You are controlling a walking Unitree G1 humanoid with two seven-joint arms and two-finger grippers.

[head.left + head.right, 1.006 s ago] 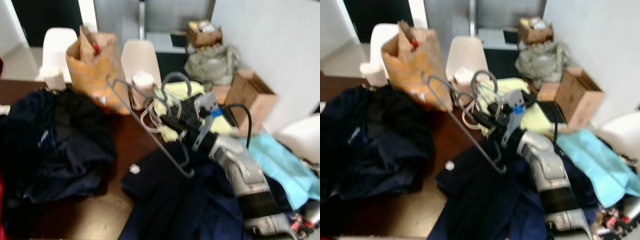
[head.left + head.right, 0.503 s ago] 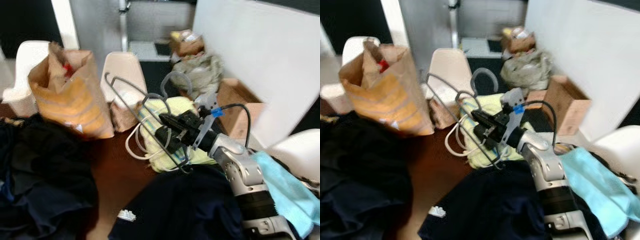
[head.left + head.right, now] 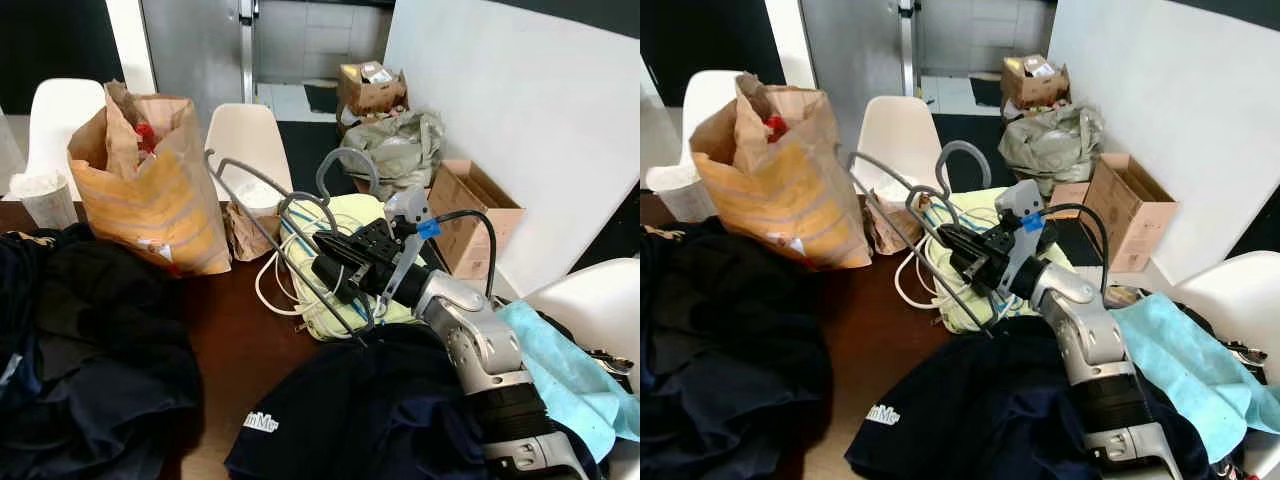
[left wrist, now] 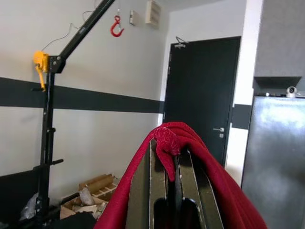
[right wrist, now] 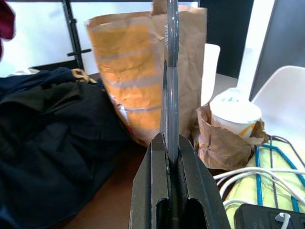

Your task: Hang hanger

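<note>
The right end effector [image 3: 335,268] is clenched on one grey hanger [image 3: 270,215], held tilted above the tabletop [image 3: 235,315], its hook [image 3: 345,165] up behind the fingers. Beyond it stand two paper bags [image 3: 150,185] and two white chairs [image 3: 250,140]. The left end effector [image 4: 174,191] is closed on one red cloth [image 4: 190,143].

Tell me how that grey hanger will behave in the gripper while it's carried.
The grey hanger looks thin and rigid, so probably light and shape-holding. The right gripper pinches just one bar, so it may pivot. Its open hook could snag the white cable.
</note>
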